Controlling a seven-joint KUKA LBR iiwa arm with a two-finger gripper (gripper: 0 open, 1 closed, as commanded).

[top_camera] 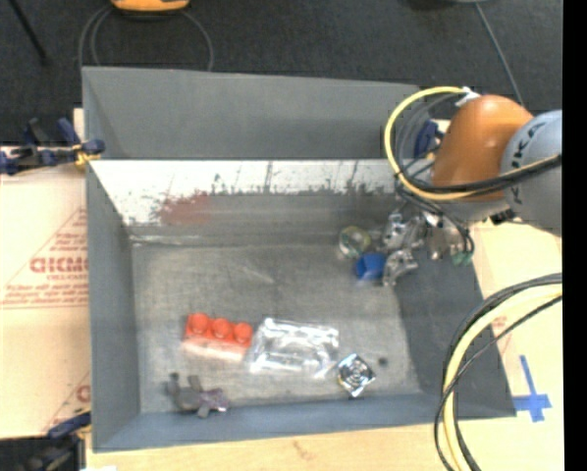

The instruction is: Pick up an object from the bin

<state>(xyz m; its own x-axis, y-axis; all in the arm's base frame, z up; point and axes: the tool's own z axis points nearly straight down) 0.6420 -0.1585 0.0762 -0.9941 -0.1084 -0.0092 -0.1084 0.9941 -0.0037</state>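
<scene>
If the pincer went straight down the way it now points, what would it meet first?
Most likely the small blue block just left of the pincer, beside a pale round thing; otherwise the bin floor. Depth is unclear from this view.

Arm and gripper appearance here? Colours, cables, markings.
The arm is a silver-grey link with dark lettering, capped by a glossy orange dome cover. Yellow and black cables loop round the cover and again at lower right. The gripper is small, silvery metal with dark parts.
</scene>
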